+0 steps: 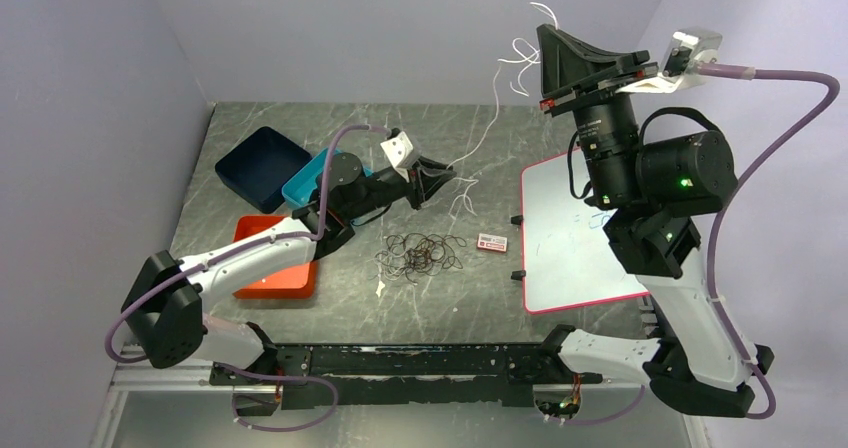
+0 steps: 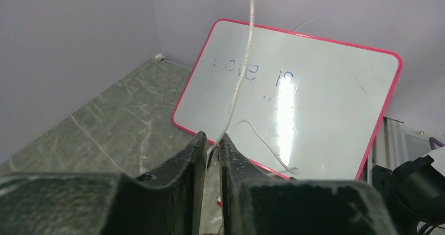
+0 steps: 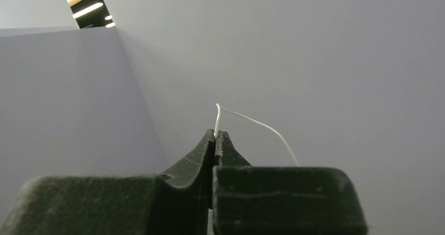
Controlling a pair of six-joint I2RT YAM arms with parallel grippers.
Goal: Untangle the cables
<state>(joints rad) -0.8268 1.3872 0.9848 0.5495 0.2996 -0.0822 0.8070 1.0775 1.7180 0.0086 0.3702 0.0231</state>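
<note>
A thin white cable (image 1: 493, 118) runs between my two grippers. My right gripper (image 1: 543, 30) is raised high near the back wall and is shut on the cable's upper end (image 3: 252, 121), with loose white loops hanging beside it. My left gripper (image 1: 440, 180) is well above the table, its jaws nearly closed on the cable's lower part (image 2: 239, 83). In the wrist views the left gripper (image 2: 212, 140) and right gripper (image 3: 215, 134) both show the white strand between their tips. A dark curly tangle (image 1: 420, 255) lies on the table below the left gripper.
A pink-framed whiteboard (image 1: 575, 233) lies at the right and also shows in the left wrist view (image 2: 315, 98). A small white and red box (image 1: 492, 242) lies beside it. Dark blue (image 1: 262, 166), teal (image 1: 308, 176) and orange (image 1: 280, 268) bins stand at the left.
</note>
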